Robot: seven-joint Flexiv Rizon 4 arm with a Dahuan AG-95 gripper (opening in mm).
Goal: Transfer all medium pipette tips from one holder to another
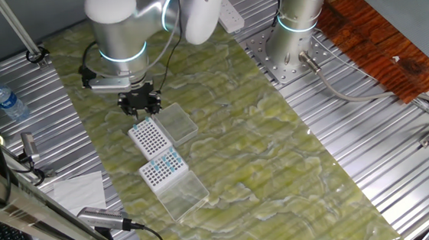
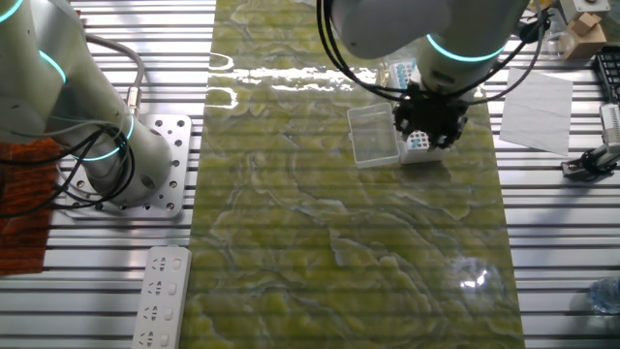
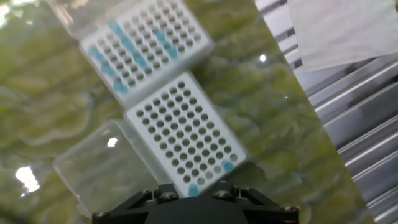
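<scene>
Two white grid holders lie end to end on the green mat. The nearer holder (image 3: pixel 186 134) is mostly bare holes, with two medium pipette tips (image 3: pixel 228 166) in the row closest to me, one of them (image 3: pixel 193 190) right at my gripper's edge. The farther holder (image 3: pixel 146 43) carries several blue-topped tips (image 3: pixel 127 46). In one fixed view my gripper (image 1: pixel 139 104) hangs low over the far end of the sparse holder (image 1: pixel 150 137), with the fuller holder (image 1: pixel 162 168) nearer the camera. My gripper (image 2: pixel 426 124) also shows in the other fixed view. My fingertips are visible.
Clear open lids lie beside each holder (image 1: pixel 177 123) (image 1: pixel 184 194). A white paper sheet (image 3: pixel 339 28) lies on the ribbed metal table to the left. A water bottle (image 1: pixel 6 99) stands at the table's left side. A second arm's base (image 1: pixel 294 41) stands at the back.
</scene>
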